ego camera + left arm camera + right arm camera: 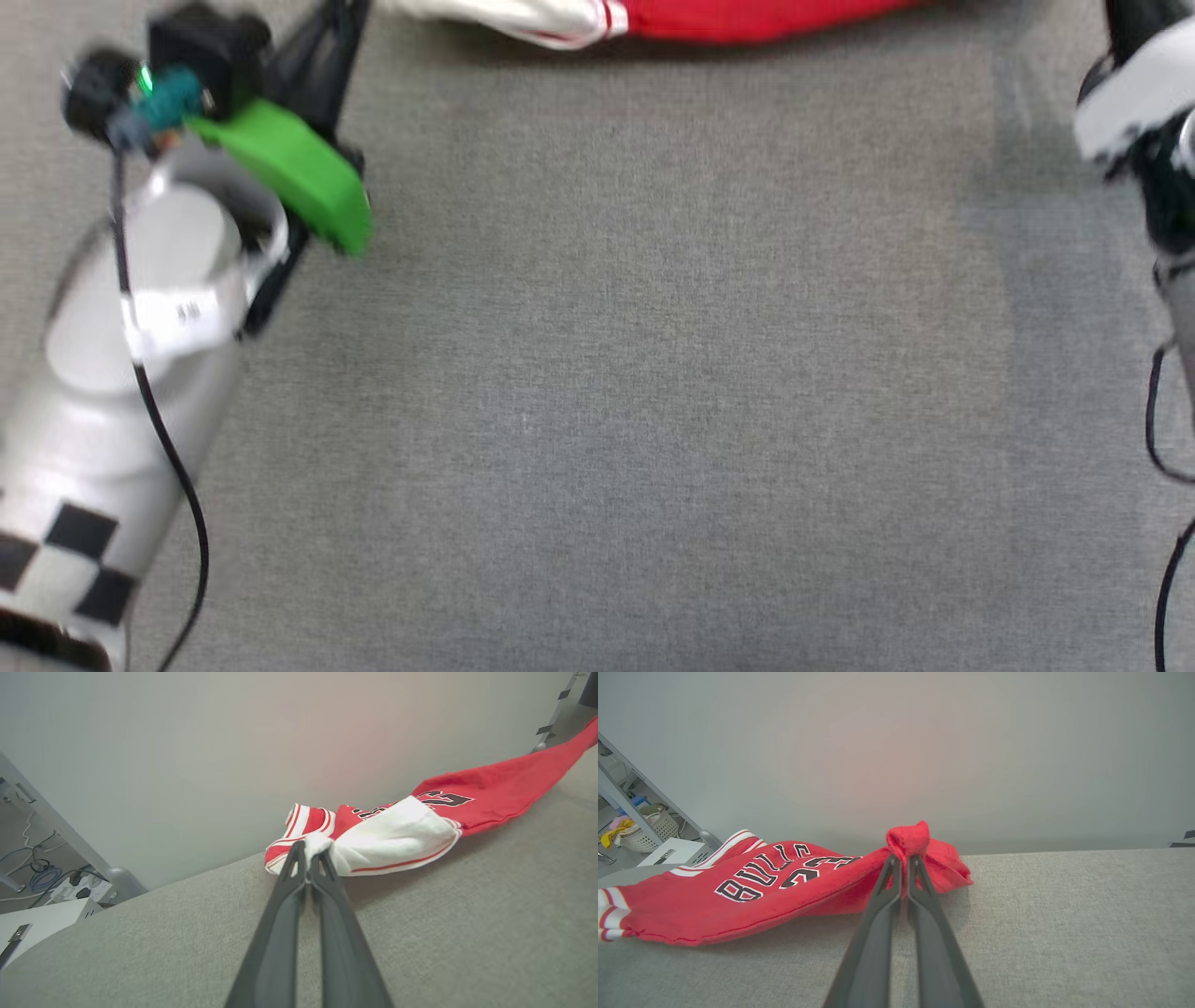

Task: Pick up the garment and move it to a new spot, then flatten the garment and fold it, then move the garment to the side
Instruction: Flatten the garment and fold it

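Working over the grey fabric surface [653, 373], stretching the garment [752, 896] along its far edge between 2 grips, seemingly tensioning it for flattening. Clamping the white sleeve [397, 840] in the left gripper [306, 854], pinching a bunched red corner [908, 837] in the right gripper [903, 859].

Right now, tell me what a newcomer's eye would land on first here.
The red basketball jersey with white sleeves and black BULLS 23 lettering stretches across the grey fabric surface. The left claw is shut on its white sleeve, the right claw on a bunched red corner.
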